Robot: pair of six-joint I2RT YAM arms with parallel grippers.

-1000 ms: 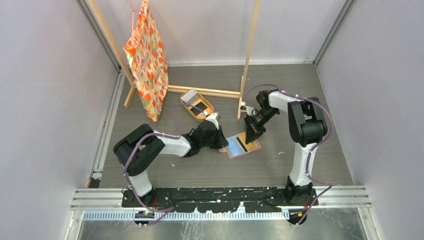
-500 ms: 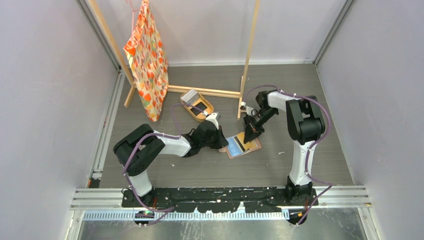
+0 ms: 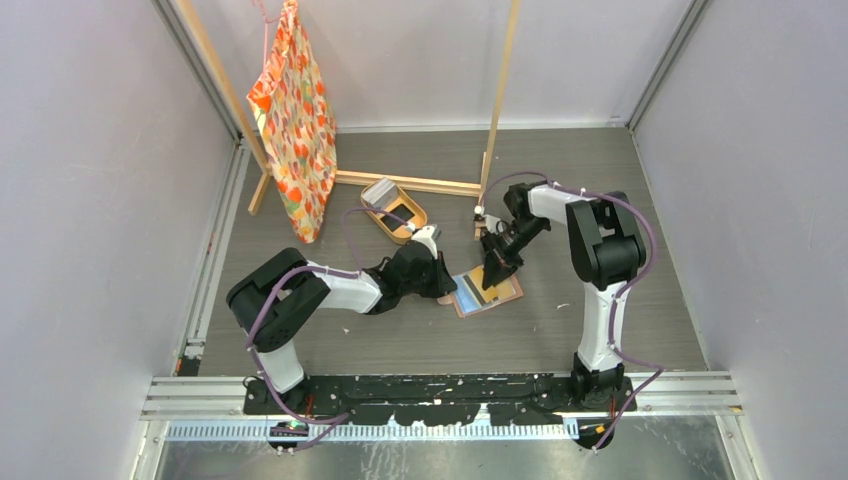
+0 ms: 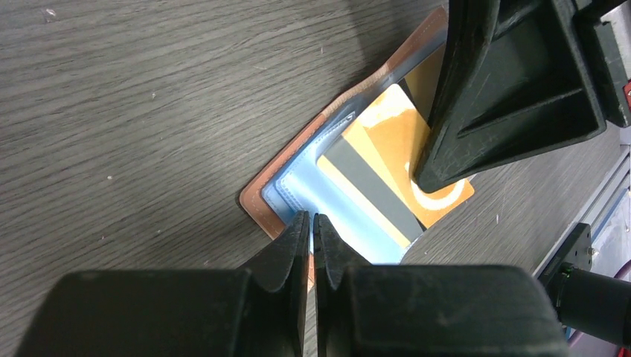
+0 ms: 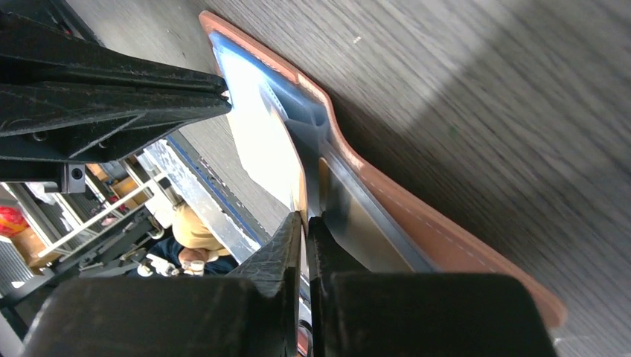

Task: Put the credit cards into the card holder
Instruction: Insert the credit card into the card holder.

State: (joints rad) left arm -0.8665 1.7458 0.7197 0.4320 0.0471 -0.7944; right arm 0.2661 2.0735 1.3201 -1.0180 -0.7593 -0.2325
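Observation:
The card holder, a salmon-brown wallet with glossy blue pockets, lies open on the table between both arms. In the left wrist view an orange credit card with a grey stripe rests across its pockets. My left gripper is shut on the card holder at its near corner. My right gripper is shut on the orange card's edge, right above the card holder; its black fingers press on that card. More credit cards sit in a tray behind.
An oval tan tray stands just behind the left gripper. A wooden rack with an upright post and base bar stands at the back, with a patterned orange bag hanging on its left. Grey walls enclose the table.
My right gripper has shifted slightly left and towards the back with the orange card, over the holder's pockets. The left arm has stayed put.

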